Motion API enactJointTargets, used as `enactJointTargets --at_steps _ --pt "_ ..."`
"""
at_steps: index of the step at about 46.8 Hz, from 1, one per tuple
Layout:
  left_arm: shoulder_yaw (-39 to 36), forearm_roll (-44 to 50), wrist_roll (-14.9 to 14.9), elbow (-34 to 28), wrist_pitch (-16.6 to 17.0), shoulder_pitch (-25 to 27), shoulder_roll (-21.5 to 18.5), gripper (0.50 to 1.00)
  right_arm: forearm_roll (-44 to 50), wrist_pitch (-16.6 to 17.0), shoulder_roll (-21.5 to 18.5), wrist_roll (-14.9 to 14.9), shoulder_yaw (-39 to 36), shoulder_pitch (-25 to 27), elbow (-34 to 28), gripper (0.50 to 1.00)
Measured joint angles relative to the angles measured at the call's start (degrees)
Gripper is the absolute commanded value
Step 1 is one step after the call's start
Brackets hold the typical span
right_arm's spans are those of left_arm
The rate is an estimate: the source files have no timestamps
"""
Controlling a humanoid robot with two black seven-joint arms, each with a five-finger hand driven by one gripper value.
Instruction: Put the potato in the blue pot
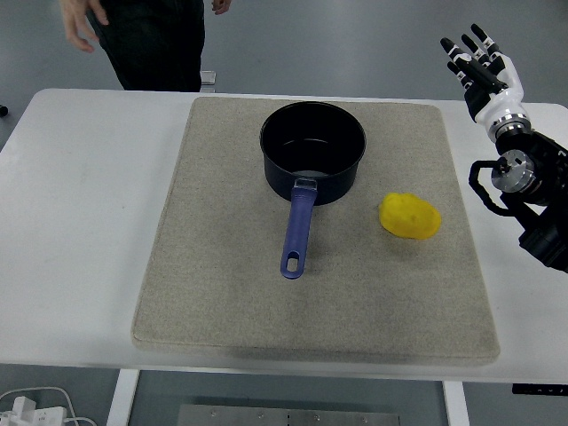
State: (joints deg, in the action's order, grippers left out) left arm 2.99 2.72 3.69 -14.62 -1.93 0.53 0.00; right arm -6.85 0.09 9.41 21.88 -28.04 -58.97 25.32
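Lying on the grey mat (pixel 222 293), the smooth, oval, bright yellow potato (pixel 410 216) was just right of the blue pot (pixel 312 151), while the right hand (pixel 480 64) hovered with fingers spread, empty.

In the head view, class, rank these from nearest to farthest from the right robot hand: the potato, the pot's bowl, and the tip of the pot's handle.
Measured from the right robot hand:
1. Potato, on the mat's right side.
2. Pot's bowl, mat centre, towards the back.
3. Handle tip, pointing towards the near edge.
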Motion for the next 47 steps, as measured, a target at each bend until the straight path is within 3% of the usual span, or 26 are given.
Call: enactJointTargets --at_steps 32,40,47 --pt "0.0 0.0 0.1 0.0 0.0 -0.2 0.0 0.992 0.0 1.1 0.3 0.0 0.0 -0.2 0.1 0.924" --pt "0.0 0.0 0.1 0.0 0.0 -0.2 0.0 0.994 0.1 5.6 1.6 0.1 0.1 0.3 0.1 0.924" --pt "-0.1 0.0 0.1 0.0 0.0 -0.2 0.0 0.992 6.0 16.9 5.6 2.5 0.5 2.5 0.6 0.924"
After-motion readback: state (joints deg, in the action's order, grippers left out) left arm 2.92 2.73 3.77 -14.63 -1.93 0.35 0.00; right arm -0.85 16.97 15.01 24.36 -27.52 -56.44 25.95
